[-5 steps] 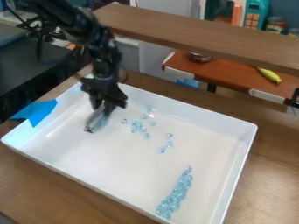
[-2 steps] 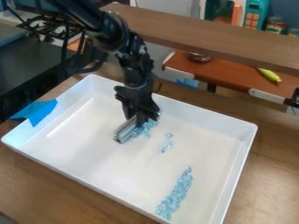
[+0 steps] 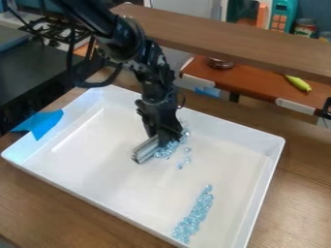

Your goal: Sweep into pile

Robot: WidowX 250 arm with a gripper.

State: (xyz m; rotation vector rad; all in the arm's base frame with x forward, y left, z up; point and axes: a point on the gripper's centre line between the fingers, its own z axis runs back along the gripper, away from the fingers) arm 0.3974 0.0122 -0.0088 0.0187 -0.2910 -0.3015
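- Beads (image 3: pixel 194 215), pale blue and see-through, are gathered in a long, narrow strip at the lower right of the frame, on the floor of the white tray (image 3: pixel 84 196).
- A second, looser group of beads (image 3: pixel 169 149) is seen near the middle of the frame, right beside a silver bar (image 3: pixel 146 149); a few strays (image 3: pixel 188 155) are scattered just to the right of it.
- The claw (image 3: pixel 165 138) is clenched on the silver bar, which is held low in the tray, its near end pointed toward the lower left.
- The black arm (image 3: pixel 123 36) is extended from the upper left down to the middle.
- Blue tape (image 3: pixel 40 125) is stuck over the tray's rim at the left; the tray is supported by a wooden worktop (image 3: pixel 52 206).
- A wooden beam (image 3: pixel 219 36) is set across the top, with a yellow-green toy (image 3: pixel 298 83) placed beyond it at the upper right.
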